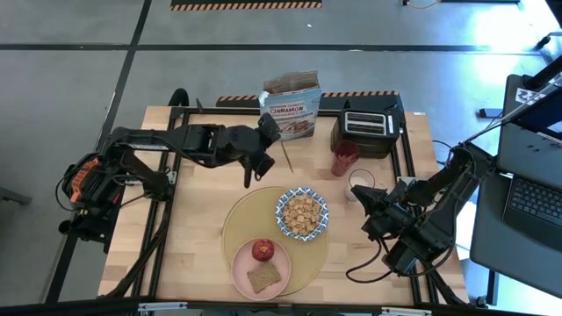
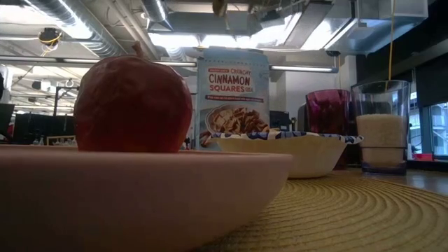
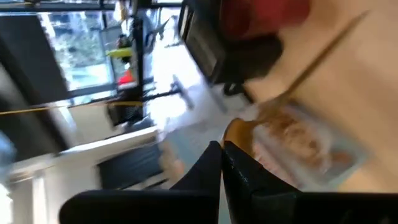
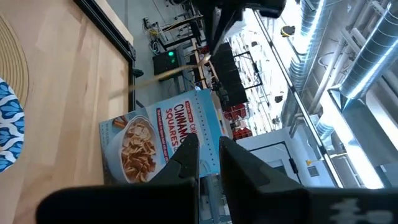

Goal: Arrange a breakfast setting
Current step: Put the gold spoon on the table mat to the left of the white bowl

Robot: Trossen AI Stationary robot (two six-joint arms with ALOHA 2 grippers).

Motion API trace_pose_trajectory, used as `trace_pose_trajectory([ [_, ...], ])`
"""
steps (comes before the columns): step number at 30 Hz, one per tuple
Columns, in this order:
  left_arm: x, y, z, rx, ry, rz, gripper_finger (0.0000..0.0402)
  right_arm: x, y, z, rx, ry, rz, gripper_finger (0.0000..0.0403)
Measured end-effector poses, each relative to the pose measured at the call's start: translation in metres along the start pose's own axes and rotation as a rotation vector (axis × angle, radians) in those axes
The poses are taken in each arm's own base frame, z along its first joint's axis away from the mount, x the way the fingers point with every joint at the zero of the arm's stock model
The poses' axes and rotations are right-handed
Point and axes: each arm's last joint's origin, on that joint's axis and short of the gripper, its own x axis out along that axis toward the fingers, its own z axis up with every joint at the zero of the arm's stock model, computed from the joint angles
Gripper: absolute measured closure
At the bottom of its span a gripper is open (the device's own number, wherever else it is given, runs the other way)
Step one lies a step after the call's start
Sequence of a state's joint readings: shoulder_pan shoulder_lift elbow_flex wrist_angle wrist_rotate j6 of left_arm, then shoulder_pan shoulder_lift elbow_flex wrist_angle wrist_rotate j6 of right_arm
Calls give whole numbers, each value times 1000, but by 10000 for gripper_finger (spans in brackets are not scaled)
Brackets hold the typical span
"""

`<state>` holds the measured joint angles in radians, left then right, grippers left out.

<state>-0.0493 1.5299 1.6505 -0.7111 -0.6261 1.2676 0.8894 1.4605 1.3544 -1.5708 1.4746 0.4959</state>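
Observation:
On the round tan placemat (image 1: 235, 230) stand a pink plate (image 1: 241, 274) with a red apple (image 1: 262, 250) and a toast slice (image 1: 263, 278), and a blue-and-white bowl (image 1: 303, 213) of cereal. A milk glass (image 1: 360, 182) and a red cup (image 1: 345, 158) stand on the table at the mat's far right. My left gripper (image 1: 274, 139) hangs in front of the cereal box, shut on a thin wooden spoon (image 1: 287, 156). To the right of the bowl and near the glass, my right gripper (image 1: 362, 200) is slightly open with nothing between its fingers. My left gripper pinches the spoon's wide end (image 3: 239, 130) between its two shut fingers. The handle (image 3: 329, 50) runs on away from the fingertips. Seen from the right wrist view, the fingers (image 4: 217, 34) come at the spoon (image 4: 168, 73) from above, and it hangs clear of the table.
A blue cinnamon cereal box (image 1: 291, 110) and a black toaster (image 1: 367, 132) stand along the far edge. Bare wood lies left of the placemat (image 1: 189, 219). A laptop (image 1: 531, 197) sits beyond the table's right side.

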Motion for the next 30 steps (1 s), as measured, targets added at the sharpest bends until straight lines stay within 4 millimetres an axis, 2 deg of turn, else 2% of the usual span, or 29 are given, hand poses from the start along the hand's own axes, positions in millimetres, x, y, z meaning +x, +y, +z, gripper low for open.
trace_pose_trajectory([
  [8,1,-21,-7,-116,-128,-286,401,0,0,0,4,-4,-7,370],
  [12,5,-24,-13,-188,-185,-387,401,1,0,0,4,-4,-11,370],
  [20,14,-25,-31,-292,-364,-566,401,15,-1,-2,15,77,4,370],
  [27,37,-30,-46,-444,-414,-728,401,22,-1,-3,22,122,32,370],
  [30,54,-43,-48,-456,-384,-769,401,21,-1,-3,22,120,34,370],
])
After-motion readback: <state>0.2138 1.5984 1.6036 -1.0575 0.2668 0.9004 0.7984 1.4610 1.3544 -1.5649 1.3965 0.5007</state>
